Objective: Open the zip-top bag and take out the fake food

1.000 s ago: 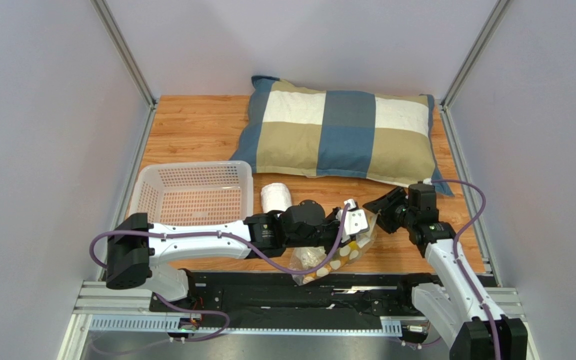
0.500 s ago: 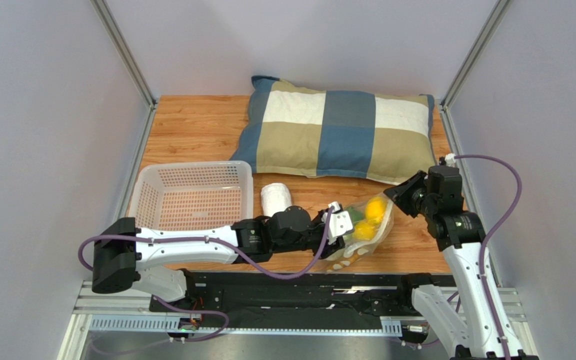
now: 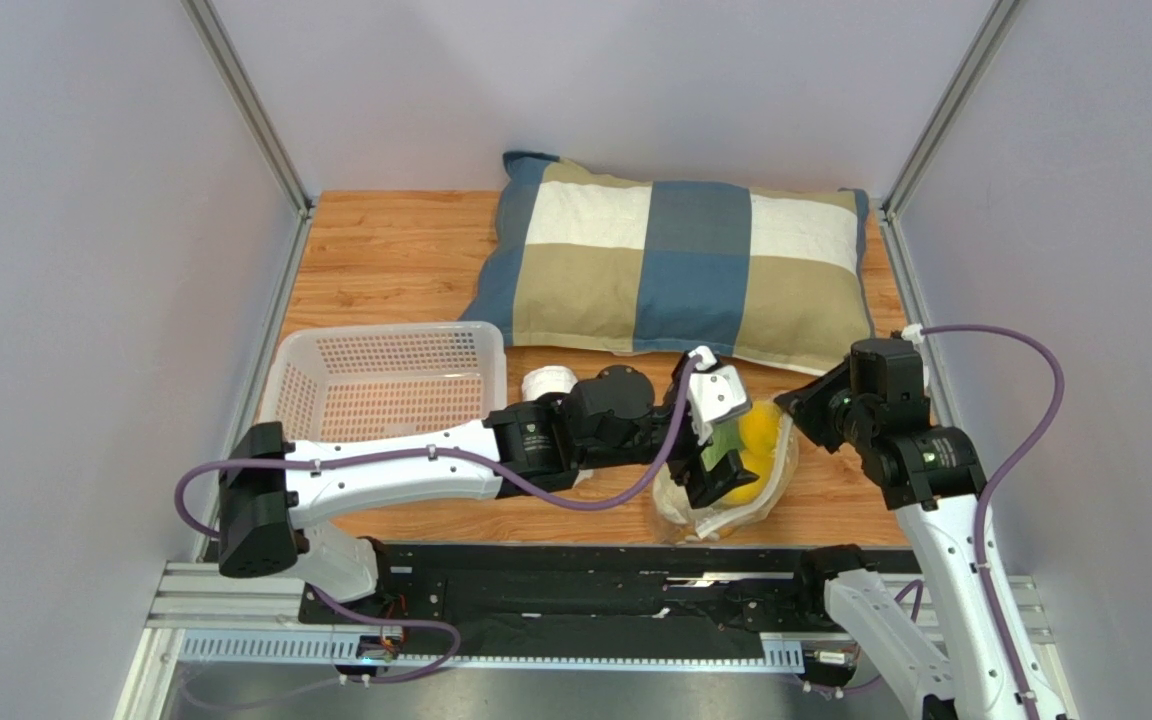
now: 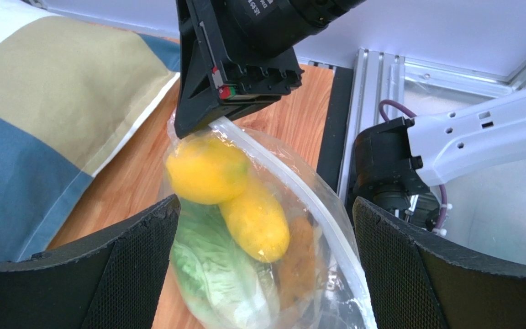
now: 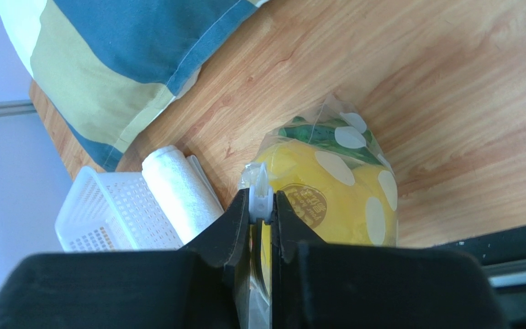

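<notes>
The zip-top bag [image 3: 720,503] lies on the wooden table near the front edge, between the two arms. Through the clear plastic I see the fake food: two yellow lemons [image 4: 207,168] and a green-and-white leafy vegetable [image 4: 211,274]. My left gripper [image 3: 717,440] stands open right above the bag, its fingers [image 4: 115,274] wide apart on either side of it in the left wrist view, not gripping. My right gripper [image 3: 796,410] is shut on the bag's white zip strip [image 5: 261,195] at the bag's far right corner, holding that edge up.
A checked pillow [image 3: 680,270] fills the back of the table. A white mesh basket [image 3: 384,387] stands at the left, with a rolled white towel [image 3: 545,383] beside it. The black rail [image 3: 567,593] runs along the near edge just in front of the bag.
My left gripper has let go of the bag and opened wide. My right gripper has shut on the bag's zip edge and pulled it right, so the lemons now show.
</notes>
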Tool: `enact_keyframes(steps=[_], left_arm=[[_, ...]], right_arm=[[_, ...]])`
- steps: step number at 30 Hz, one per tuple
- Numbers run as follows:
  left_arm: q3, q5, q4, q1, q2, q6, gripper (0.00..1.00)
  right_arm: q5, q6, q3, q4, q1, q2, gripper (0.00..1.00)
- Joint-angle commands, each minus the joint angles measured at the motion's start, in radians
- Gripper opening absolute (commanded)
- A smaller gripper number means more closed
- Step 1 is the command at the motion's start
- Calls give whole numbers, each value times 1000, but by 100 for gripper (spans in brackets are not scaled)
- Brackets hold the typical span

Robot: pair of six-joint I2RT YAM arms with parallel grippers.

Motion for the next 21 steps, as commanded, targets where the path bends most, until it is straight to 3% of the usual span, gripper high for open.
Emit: enact_keyframes(steps=[1, 6, 11, 21], left_arm=[[63, 15, -53, -34, 42, 24, 99], [177, -54, -161, -48, 139, 42, 99], [116, -23, -31, -51, 186, 117, 99], [142, -91, 74, -69, 263, 85, 99]], right_arm=[[128, 157, 108, -119, 10, -17, 0], [133, 213, 168, -180, 13, 26, 0], [121, 274, 151, -194, 19, 5, 0], [162, 320, 130, -203, 22, -51, 0]])
